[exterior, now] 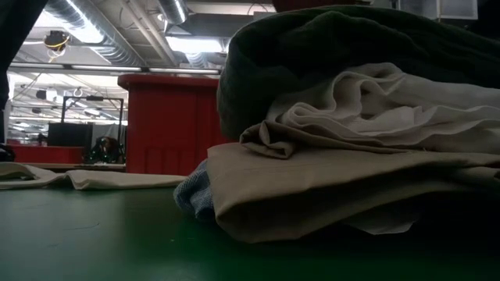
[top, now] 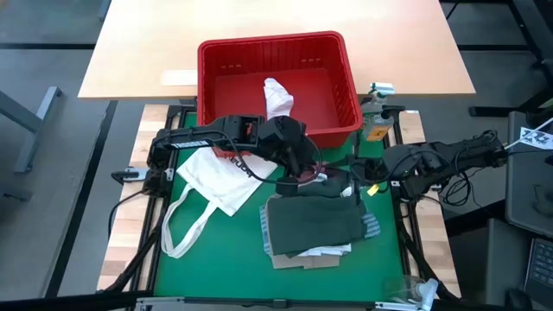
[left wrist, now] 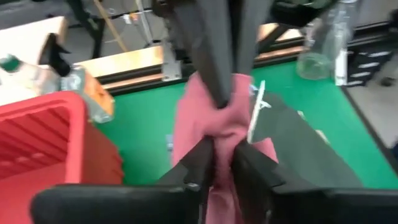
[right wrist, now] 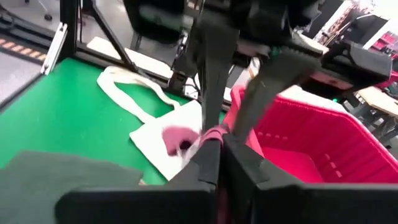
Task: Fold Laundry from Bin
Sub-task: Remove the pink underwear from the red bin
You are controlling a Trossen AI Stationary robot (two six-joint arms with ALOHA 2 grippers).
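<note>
Folded clothes sit closest to the low camera: a tan shirt (exterior: 344, 187) over a blue striped piece, a white shirt (exterior: 375, 109) on it and a dark green-grey top (exterior: 328, 47) over both, stacked on the green mat of the desk (top: 216, 250). From above, the same stack (top: 315, 225) lies toward the near edge, with the white tote bag (top: 216, 177) spread out to its left. Behind them stands the red bin (top: 276, 86), with one white piece (top: 276, 95) left inside. Both arms meet just in front of the bin. Left gripper (left wrist: 222, 152) and right gripper (right wrist: 221, 140) are each pressed together on the same small maroon piece (left wrist: 205, 118), pinching it between them above the mat.
</note>
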